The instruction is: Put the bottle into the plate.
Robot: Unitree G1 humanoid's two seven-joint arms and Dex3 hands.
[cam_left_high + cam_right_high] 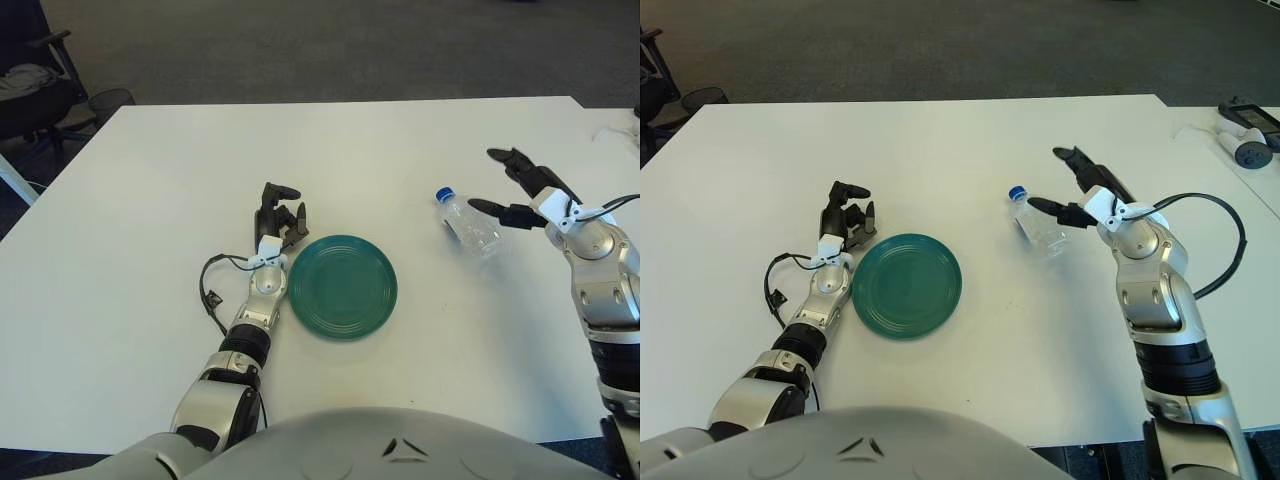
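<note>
Plate [342, 287] centre on table [150, 180]; bottle [467, 222] right; left hand [277, 218] left of plate.

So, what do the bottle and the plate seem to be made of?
Bottle: probably clear thin plastic, since the table shows through it, with a blue cap. Plate: opaque green with concentric ridges and a mild sheen; glazed ceramic or hard plastic, I cannot tell which.
</note>
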